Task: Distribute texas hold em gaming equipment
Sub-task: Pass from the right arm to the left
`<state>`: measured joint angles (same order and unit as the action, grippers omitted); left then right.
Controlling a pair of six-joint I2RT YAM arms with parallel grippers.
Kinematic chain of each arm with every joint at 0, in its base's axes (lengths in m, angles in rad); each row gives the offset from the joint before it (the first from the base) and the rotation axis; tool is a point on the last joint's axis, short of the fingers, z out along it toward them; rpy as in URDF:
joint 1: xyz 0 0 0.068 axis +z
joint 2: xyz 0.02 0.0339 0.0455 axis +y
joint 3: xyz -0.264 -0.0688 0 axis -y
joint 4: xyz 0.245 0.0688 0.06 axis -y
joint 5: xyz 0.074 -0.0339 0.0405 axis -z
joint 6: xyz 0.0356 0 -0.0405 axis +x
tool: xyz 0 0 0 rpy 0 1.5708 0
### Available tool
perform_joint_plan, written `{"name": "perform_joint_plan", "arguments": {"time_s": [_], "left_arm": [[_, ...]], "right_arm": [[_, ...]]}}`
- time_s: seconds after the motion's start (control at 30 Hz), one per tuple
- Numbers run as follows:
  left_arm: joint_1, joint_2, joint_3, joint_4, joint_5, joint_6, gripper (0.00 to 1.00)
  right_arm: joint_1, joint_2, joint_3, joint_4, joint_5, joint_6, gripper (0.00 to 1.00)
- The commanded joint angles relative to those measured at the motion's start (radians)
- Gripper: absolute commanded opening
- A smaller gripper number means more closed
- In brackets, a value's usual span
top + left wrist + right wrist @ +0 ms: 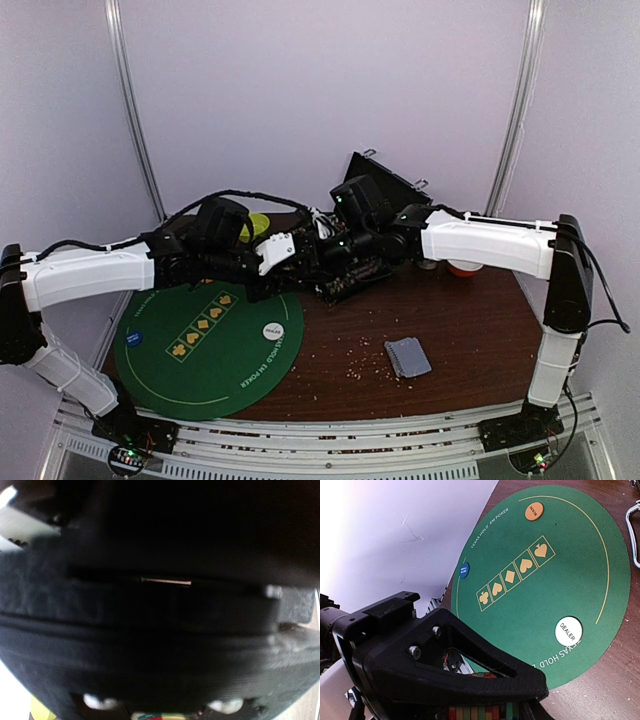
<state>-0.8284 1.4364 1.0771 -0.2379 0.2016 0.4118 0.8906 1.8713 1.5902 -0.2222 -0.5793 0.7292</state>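
A green round poker mat [205,350] lies at the front left. On it sit a white dealer disc [272,330] [568,631], a blue disc [137,338] [463,570] and an orange disc [534,511]. A stack of grey-blue-backed cards [407,357] lies on the wood to the right. Both grippers meet at a black chip case [350,275] behind the mat. My left gripper [300,262] [160,711] is pressed against my right one, and a multicoloured chip edge [150,715] shows at the jaws. My right gripper [338,252] [485,705] holds a row of coloured chips [480,713].
The case's open lid [385,178] stands up at the back. A lime-green bowl [258,225] sits behind my left wrist. A white and orange cup [462,267] stands under my right forearm. Crumbs [360,362] are scattered on the brown table [470,330].
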Motion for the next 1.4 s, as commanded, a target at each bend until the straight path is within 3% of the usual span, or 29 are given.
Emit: {"name": "perform_joint_plan", "arguments": {"time_s": [0.0, 0.07, 0.23, 0.77, 1.1, 1.37], "left_arm": [[0.006, 0.035, 0.000, -0.076, -0.039, -0.051, 0.00], [0.006, 0.049, -0.004, -0.088, -0.039, -0.061, 0.00], [0.007, 0.107, -0.010, -0.122, -0.045, -0.089, 0.00], [0.063, 0.218, -0.056, -0.129, -0.060, -0.151, 0.00], [0.066, 0.073, -0.167, 0.001, 0.002, -0.065, 0.00], [0.080, 0.097, -0.135, -0.055, -0.039, -0.073, 0.00]], "right_arm": [[-0.020, 0.009, -0.033, 0.040, 0.009, -0.035, 0.40], [-0.024, 0.024, -0.043, 0.060, -0.031, -0.035, 0.47], [-0.034, 0.056, -0.080, 0.092, -0.066, -0.037, 0.54], [-0.089, 0.122, -0.118, 0.157, -0.073, -0.025, 0.56], [-0.111, 0.120, -0.150, 0.202, -0.293, -0.034, 0.57], [-0.143, 0.075, -0.182, 0.174, -0.239, -0.042, 0.56]]}}
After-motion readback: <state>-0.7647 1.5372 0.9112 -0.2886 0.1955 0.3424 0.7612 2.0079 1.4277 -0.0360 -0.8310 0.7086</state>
